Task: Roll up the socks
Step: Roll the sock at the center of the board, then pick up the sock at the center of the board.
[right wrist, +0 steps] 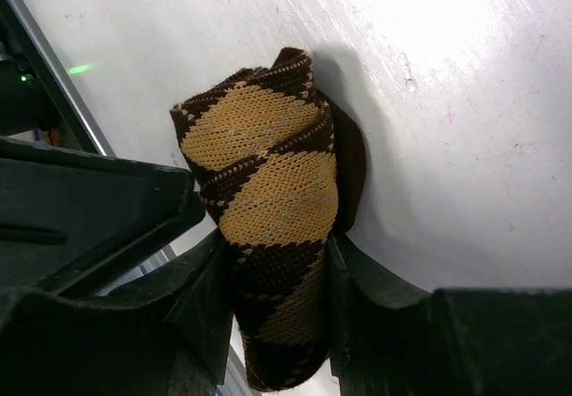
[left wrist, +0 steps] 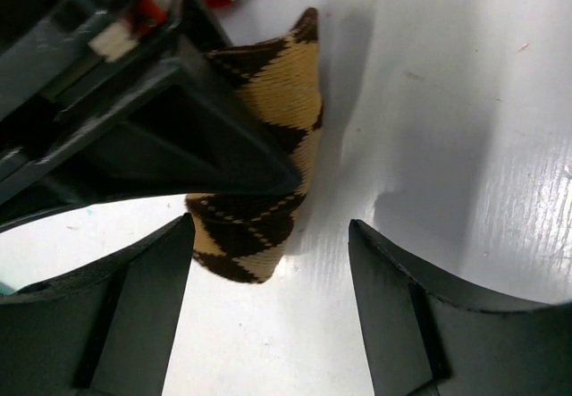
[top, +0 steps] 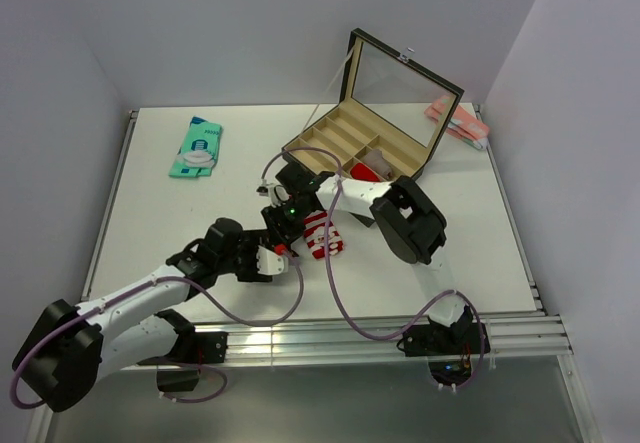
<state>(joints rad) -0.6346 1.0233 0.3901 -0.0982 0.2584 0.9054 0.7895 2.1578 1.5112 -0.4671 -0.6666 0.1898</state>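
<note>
**Arm pose.** Both arms reach over the white tabletop [top: 150,213] and meet near its centre. The left arm runs from the near left corner diagonally inward, placing the left end effector [left wrist: 268,275] low over the surface. The right arm rises from its base at the near right, folds at the elbow and extends leftward. The right end effector [right wrist: 281,311] points down at the same spot.

**End effector state.**
- Left end effector: fingers [left wrist: 134,307] spread wide apart, with nothing clamped between them.
- Right end effector: fingers closed on the argyle sock [left wrist: 273,101], one against each side of the fabric.

**Position of the socks.**
- The argyle sock is wound into a roll and stands between the right fingers, its upper end protruding beyond them. Its lower end lies on the tabletop just beside the left-hand finger of the left end effector. Contact there cannot be determined.
- The striped sock [top: 322,235] lies on the tabletop just beside both end effectors, on their right side in the top view.

**Count.** Two arms, two socks, one open compartment case [top: 335,141] at the rear, one teal packet [top: 197,147] at the rear left.
</note>
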